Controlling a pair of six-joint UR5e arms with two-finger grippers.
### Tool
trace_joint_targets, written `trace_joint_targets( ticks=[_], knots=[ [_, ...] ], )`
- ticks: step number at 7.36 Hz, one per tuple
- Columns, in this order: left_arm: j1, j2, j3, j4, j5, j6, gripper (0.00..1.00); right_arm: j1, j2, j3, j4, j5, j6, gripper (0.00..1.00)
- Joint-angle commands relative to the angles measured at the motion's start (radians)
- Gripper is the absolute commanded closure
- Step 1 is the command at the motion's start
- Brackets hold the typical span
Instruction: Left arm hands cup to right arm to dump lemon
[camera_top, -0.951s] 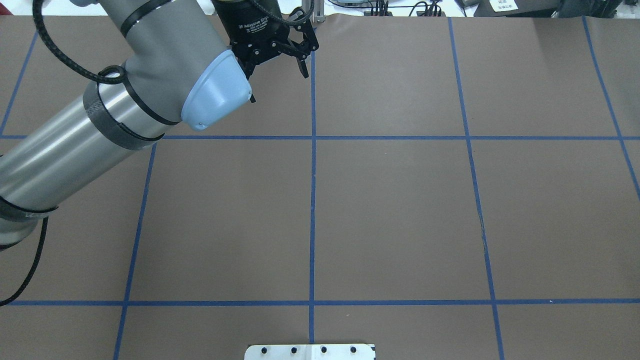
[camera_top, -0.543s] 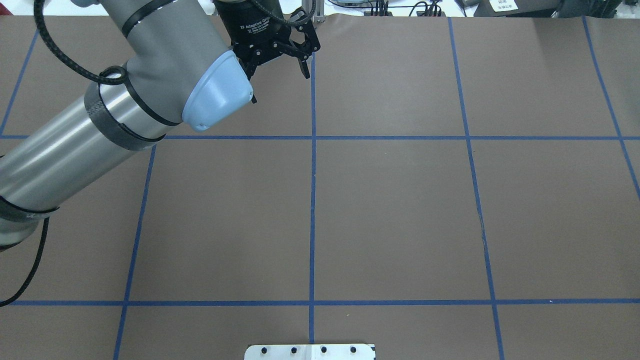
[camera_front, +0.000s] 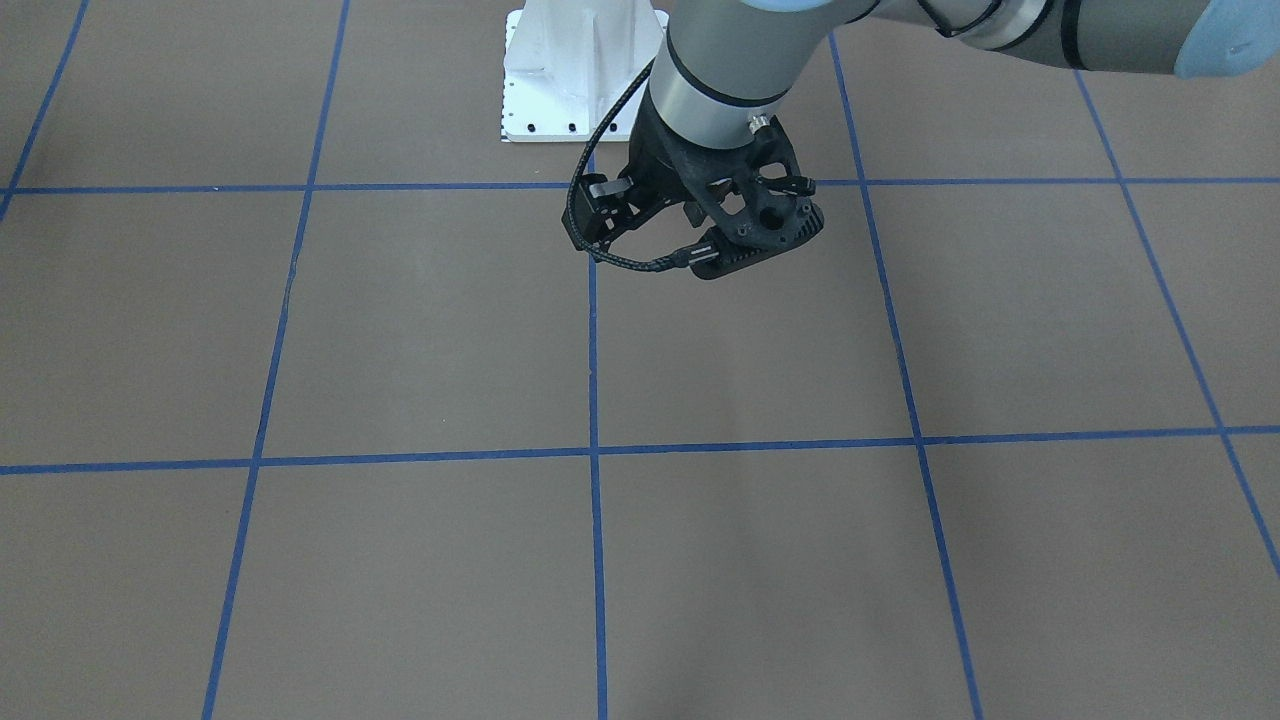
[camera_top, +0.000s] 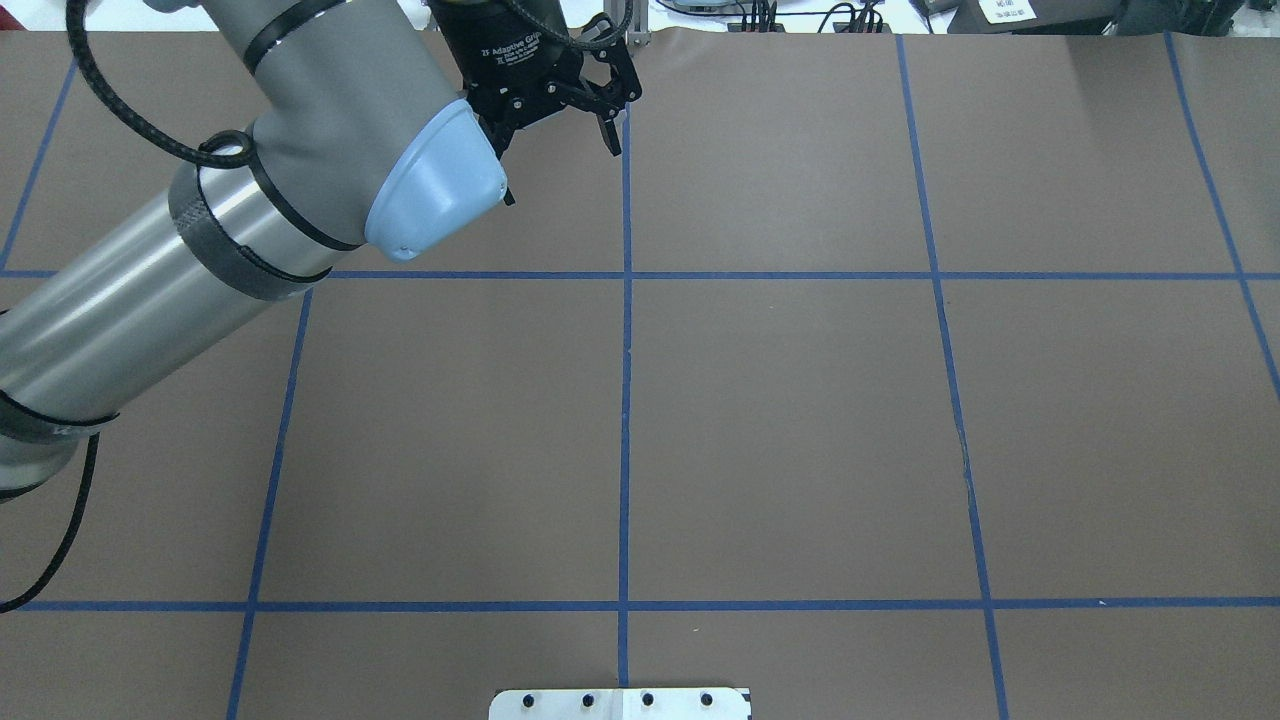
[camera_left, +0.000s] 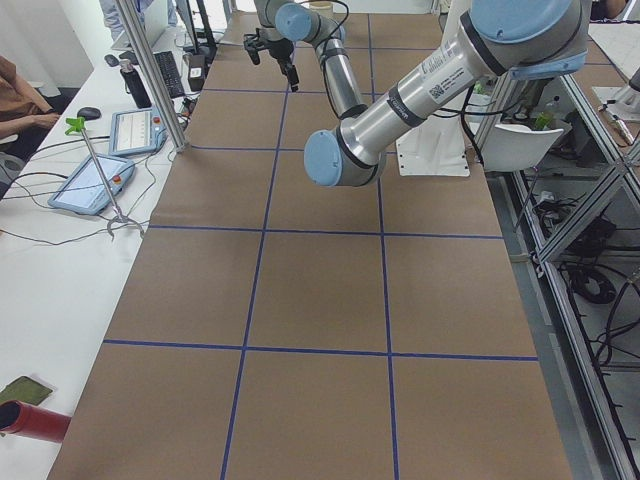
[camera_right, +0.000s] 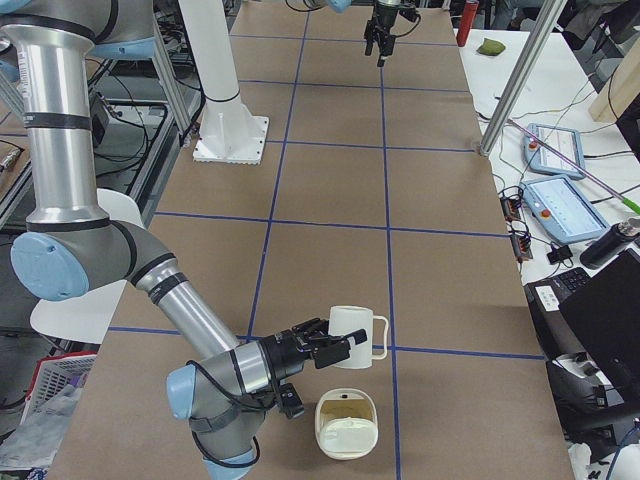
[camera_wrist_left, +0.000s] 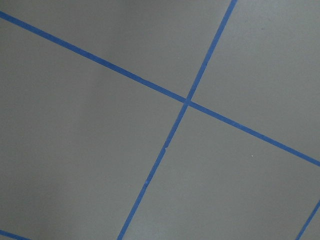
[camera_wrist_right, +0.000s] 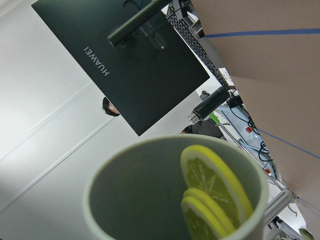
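Note:
Seen from the right exterior, the cream-white cup (camera_right: 357, 325) is off the table at the fingers of my right gripper (camera_right: 333, 346), near the table's right end. Those fingers are closed on the cup and hold it. The right wrist view looks into the tipped cup (camera_wrist_right: 135, 200), where yellow lemon (camera_wrist_right: 216, 182) slices lie against its grey inside wall. My left gripper (camera_top: 560, 172) hangs open and empty over the far middle of the table, and it also shows small at the far end (camera_right: 381, 45). The left wrist view shows only brown table and crossing blue tape (camera_wrist_left: 187, 101).
A second cream-white vessel lies on the table just below the cup. The robot's white base plate (camera_top: 620, 703) sits at the near edge. Tablets (camera_left: 95, 185) and a seated person (camera_left: 15, 95) are along the operators' side, beside a metal pole (camera_right: 520, 75).
My left gripper has not moved and is still open and empty.

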Motion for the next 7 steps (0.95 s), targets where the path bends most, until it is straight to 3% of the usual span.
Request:
trace_joint_targets(
  ticks=[1, 7],
  knots=[
    [0.001, 0.000, 0.000, 0.000, 0.009, 0.000, 0.00, 0.000, 0.002, -0.001, 0.029, -0.008, 0.094, 1.00],
    [0.004, -0.006, 0.003, 0.000, 0.026, 0.000, 0.00, 0.009, -0.009, -0.038, 0.083, -0.127, 0.156, 1.00]
  ],
)
